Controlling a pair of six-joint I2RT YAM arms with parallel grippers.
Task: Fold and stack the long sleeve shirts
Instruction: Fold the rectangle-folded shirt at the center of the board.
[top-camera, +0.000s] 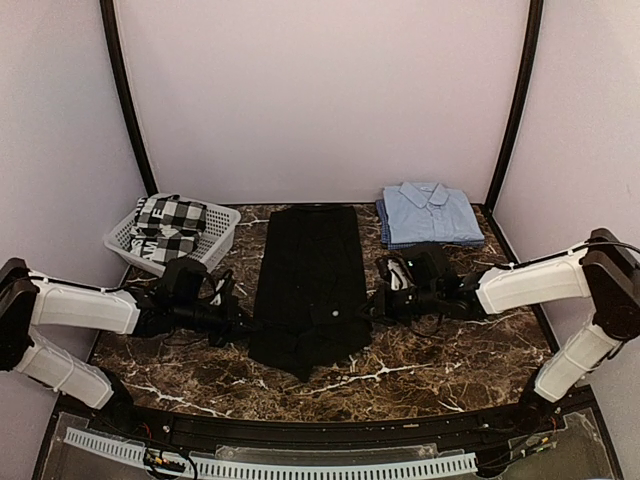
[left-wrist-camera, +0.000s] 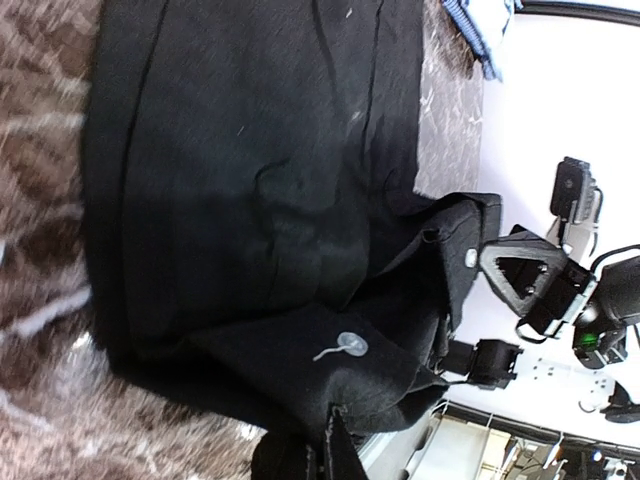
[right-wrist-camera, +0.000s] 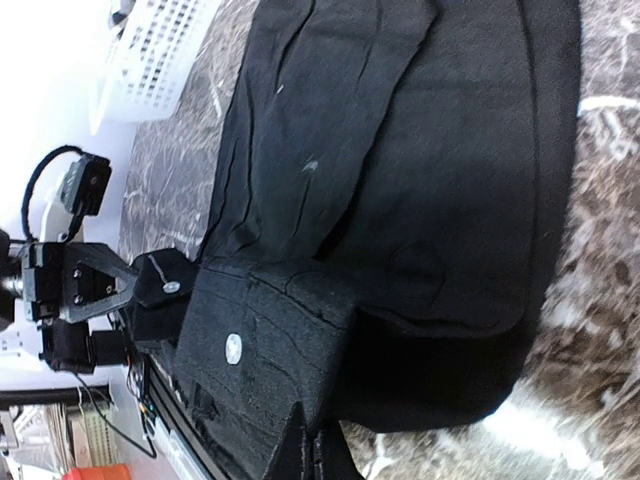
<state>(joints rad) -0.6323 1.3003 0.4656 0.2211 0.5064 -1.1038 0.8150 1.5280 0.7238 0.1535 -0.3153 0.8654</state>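
Observation:
The black long sleeve shirt (top-camera: 310, 280) lies lengthwise down the middle of the table as a narrow strip with its sleeves folded in. A light blue long sleeve shirt (top-camera: 430, 212) sits folded at the back right, collar up. My left gripper (top-camera: 243, 325) is shut on the black shirt's left side near its lower end. In the left wrist view the left gripper (left-wrist-camera: 325, 440) pinches cloth beside a white button (left-wrist-camera: 350, 345). At the opposite edge my right gripper (top-camera: 372, 305) is shut on the shirt. The right wrist view shows the right gripper (right-wrist-camera: 310, 445) holding a buttoned cuff (right-wrist-camera: 250, 350) slightly raised.
A white plastic basket (top-camera: 125, 240) stands at the back left with a black-and-white checked cloth (top-camera: 170, 225) in it. The dark marble table (top-camera: 440, 360) ends at a black rail along the front. White walls enclose the back and sides.

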